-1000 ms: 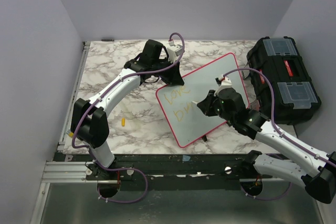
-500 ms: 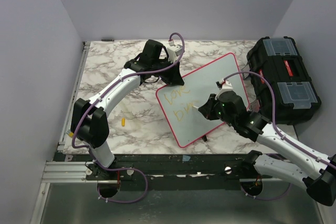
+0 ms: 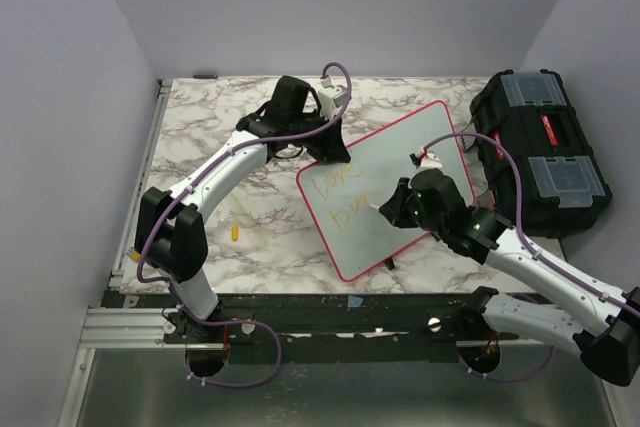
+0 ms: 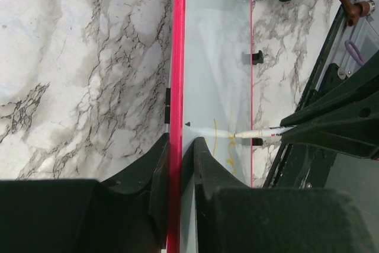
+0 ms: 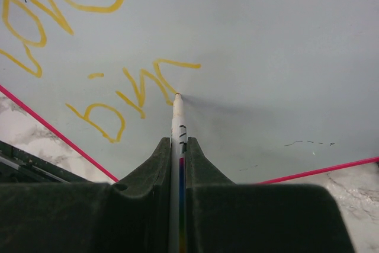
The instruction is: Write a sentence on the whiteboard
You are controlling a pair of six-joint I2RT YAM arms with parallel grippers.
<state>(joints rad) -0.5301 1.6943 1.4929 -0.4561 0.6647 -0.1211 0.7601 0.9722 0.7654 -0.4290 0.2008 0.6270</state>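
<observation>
The whiteboard [image 3: 400, 152], white with a pink-red rim, lies slanted on the marble table. My left gripper [image 3: 330, 150] is shut on its far rim; in the left wrist view the fingers [image 4: 177, 149] pinch the red edge of the whiteboard [image 4: 213, 57]. My right gripper [image 5: 179, 143] is shut on a white marker [image 5: 177, 117], whose tip touches the whiteboard [image 5: 266, 39] at the end of the second line. The sentence [image 5: 127, 90] shows as two lines of yellow-orange writing, seen from above as the sentence [image 3: 340, 197]. The right gripper [image 3: 392, 205] hovers beside it.
A black toolbox [image 3: 540, 152] stands at the right, close to the board's right corner. A small yellow-orange cap [image 3: 235, 231] lies on the marble table [image 3: 220, 137] left of the board. Grey walls close in the table at back and sides.
My right gripper with the marker has shifted slightly along the second line of writing. The left arm and the board have not moved.
</observation>
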